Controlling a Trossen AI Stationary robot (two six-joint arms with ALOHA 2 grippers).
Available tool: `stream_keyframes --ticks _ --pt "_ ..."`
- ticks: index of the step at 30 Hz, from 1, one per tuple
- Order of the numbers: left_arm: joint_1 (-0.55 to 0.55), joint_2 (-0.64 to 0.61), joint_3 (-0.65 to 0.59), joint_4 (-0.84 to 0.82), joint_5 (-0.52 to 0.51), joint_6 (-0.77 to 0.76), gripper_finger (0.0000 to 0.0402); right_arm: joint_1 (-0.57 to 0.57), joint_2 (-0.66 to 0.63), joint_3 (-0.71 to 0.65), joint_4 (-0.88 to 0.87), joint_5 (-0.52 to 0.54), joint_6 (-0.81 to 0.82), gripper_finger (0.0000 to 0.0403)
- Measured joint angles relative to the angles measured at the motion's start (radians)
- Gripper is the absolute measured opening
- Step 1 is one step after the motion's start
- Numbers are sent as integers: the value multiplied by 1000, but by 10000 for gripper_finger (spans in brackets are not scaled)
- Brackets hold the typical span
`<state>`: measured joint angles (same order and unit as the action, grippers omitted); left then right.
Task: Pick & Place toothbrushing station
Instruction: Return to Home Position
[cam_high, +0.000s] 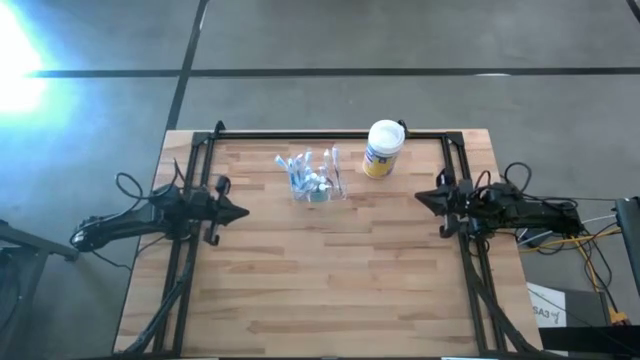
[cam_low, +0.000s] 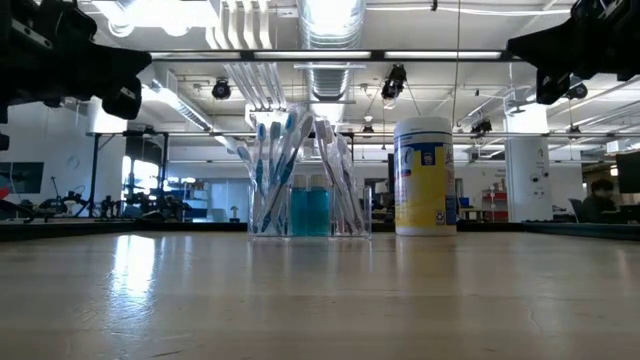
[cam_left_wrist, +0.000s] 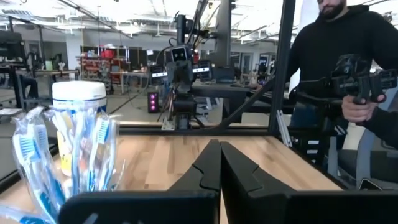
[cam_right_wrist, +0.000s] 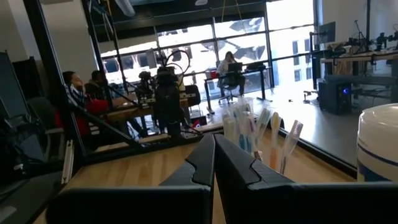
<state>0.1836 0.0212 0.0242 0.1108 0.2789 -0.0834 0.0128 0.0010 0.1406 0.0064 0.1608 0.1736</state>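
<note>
Toward the far middle of the worktop (cam_high: 330, 290) stands your toothbrush holder (cam_high: 318, 185), long side running left-right, left of the white canister (cam_high: 383, 148). Your left hand (cam_high: 243, 212) sits slightly nearer than your right hand (cam_high: 420, 197); both are clenched, empty.

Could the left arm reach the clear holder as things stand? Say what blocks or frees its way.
Probably yes. The left gripper sits shut at the left side, with only bare table between it and the holder; the canister stands beyond, out of the way.
</note>
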Motion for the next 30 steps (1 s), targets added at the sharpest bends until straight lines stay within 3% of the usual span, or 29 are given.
stream_keyframes --ticks 8,18,30 --pt "-11 0 -15 -46 -54 17 0 0 0 -45 36 1 3 8" --pt "-11 1 -16 -68 -68 -3 3 0 0 -132 109 78 10 8" --pt "-11 1 -17 -75 -69 -17 7 0 1 -132 79 78 5 8"
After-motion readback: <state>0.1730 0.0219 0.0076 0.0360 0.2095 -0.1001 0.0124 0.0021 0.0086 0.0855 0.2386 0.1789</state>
